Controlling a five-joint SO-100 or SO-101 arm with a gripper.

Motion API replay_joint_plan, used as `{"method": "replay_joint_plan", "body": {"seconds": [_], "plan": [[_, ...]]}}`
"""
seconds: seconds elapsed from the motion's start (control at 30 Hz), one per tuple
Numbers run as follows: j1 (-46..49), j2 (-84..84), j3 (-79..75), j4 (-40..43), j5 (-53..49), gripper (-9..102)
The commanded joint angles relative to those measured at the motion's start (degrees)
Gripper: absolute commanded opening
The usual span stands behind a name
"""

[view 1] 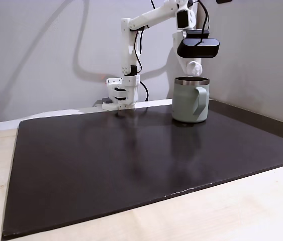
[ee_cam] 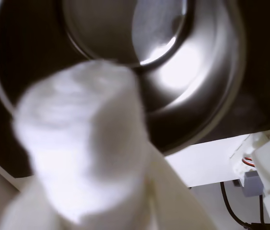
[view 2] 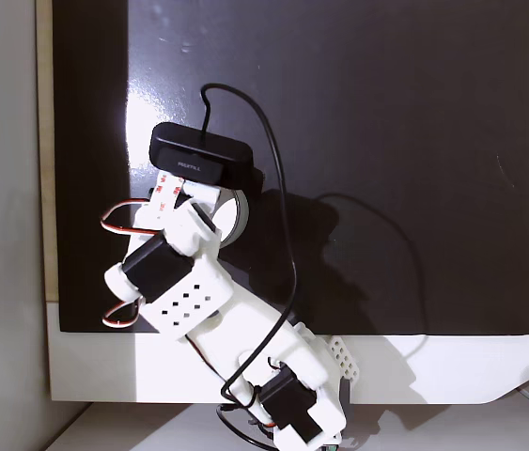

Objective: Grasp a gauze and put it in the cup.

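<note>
Wrist view, nearest first: the gauze (ee_cam: pixel 84 143) fills the lower left of the frame, a soft white roll blurred by closeness, with a pale gripper (ee_cam: pixel 89 211) finger running up along its right side from the bottom edge; the grip reads as opening on the roll, though the second finger is not clear to me. Behind and above it, the cup (ee_cam: pixel 173 76) opens wide across the upper frame, its steel inside shining and bare, rim arcing down the right side. So the roll sits over the mouth, toward the lower-left part of the opening. In a fixed view from the front, the gauze (view 1: pixel 194 68) hangs right of centre in the upper frame, just above the cup (view 1: pixel 190 99), apart from the rim, handle turned toward the camera. The cup stands at the far right of the dark mat (view 1: pixel 131 165) on the counter (view 1: pixel 262 211). Judgement: the drop line is straight down; the roll's long axis looks tilted, not upright, and the mouth seems wide enough to take it. In a fixed view from above, the arm (view 2: pixel 189 291) and its camera (view 2: pixel 198 162) cover part of the cup.
</note>
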Motion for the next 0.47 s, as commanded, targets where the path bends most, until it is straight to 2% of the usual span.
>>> {"method": "replay_joint_plan", "body": {"seconds": [0.0,0.13,0.43], "plan": [[0.7,1.1,-0.1,-0.4,-0.6,36],[0.7,1.1,0.0,-0.4,-0.5,40],[0.8,1.1,0.2,-0.4,-0.4,40]]}}
